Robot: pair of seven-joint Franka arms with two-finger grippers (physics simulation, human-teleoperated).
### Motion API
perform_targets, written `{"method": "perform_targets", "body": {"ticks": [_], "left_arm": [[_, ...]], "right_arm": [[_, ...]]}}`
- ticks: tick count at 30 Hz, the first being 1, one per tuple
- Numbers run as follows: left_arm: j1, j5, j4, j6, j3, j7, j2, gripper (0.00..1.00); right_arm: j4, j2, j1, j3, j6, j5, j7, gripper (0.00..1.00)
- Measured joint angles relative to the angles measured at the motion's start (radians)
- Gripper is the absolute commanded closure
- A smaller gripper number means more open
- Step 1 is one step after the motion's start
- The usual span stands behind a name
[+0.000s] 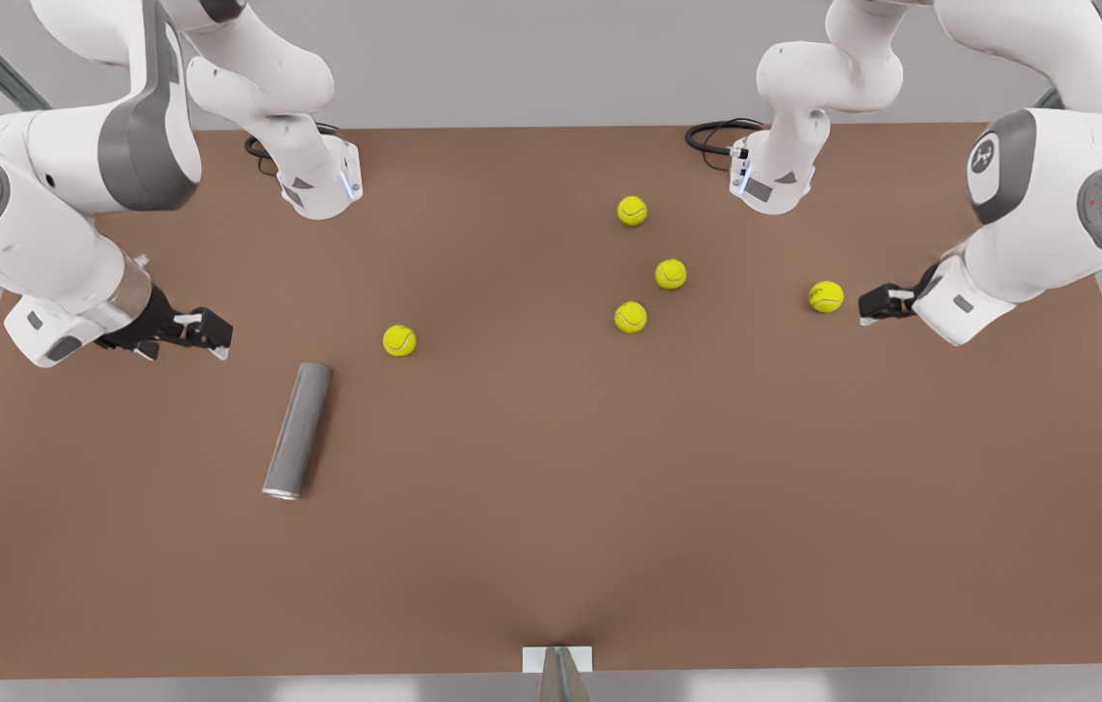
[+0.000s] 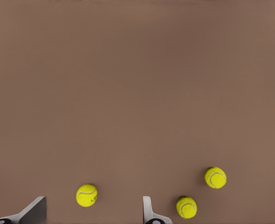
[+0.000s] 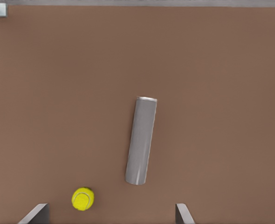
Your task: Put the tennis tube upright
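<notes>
Tube [image 1: 298, 430] lies flat on the brown table [image 1: 707, 507], toward the front view's left, silvery rim at the end nearer that camera. Not upright, untouched; task is at the approach step.

Right gripper [image 1: 205, 331] hovers just beside the tube's far end, on the front view's left. Its wrist view looks down on the tube [image 3: 141, 140] with a tennis ball [image 3: 82, 199] near it. Fingertips [image 3: 183, 214] sit wide apart at the frame edge, so it's spread and empty.

Left gripper [image 1: 871, 304] is on the front view's right, well apart from the tube, just beside a ball [image 1: 826, 296]. It waits. Fingers [image 2: 149, 212] are parted, nothing held; three balls lie ahead of it in its wrist view.

Next move, my read: right gripper drops onto the tube, closes across the body near one end, then tilts it up onto its base. The cylinder will likely roll if nudged off-centre.

Hard to tell: whether the rim end is open or capped, and which end should go down. Both wrist views cut off the fingers near the tips.
</notes>
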Motion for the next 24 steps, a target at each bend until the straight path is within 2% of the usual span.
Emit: {"method": "perform_targets", "body": {"ticks": [4, 7, 9, 12, 15, 24], "left_arm": [[0.011, 0.002, 0.000, 0.027, 0.000, -0.003, 0.000, 0.00], [0.006, 0.003, 0.004, 0.039, 0.001, -0.004, 0.018, 0.00], [0.001, 0.003, 0.005, 0.044, 0.002, -0.004, 0.043, 0.00], [-0.040, 0.003, 0.005, 0.056, 0.002, -0.005, 0.062, 0.00], [-0.079, 0.002, 0.005, 0.064, 0.001, -0.006, 0.066, 0.00], [-0.073, 0.000, 0.005, 0.075, 0.002, -0.007, 0.080, 0.00]], "right_arm": [[-0.048, 0.094, 0.005, -0.003, 0.015, 0.006, 0.007, 0.00], [-0.214, 0.198, -0.011, -0.029, 0.096, -0.001, 0.024, 0.00], [-0.339, 0.218, -0.014, -0.034, 0.180, -0.001, 0.058, 0.00], [-0.421, 0.233, -0.013, -0.036, 0.283, 0.005, 0.113, 0.00], [-0.444, 0.280, -0.010, -0.036, 0.359, 0.026, 0.159, 0.00], [-0.451, 0.338, -0.004, -0.044, 0.517, 0.034, 0.254, 0.00]]}}
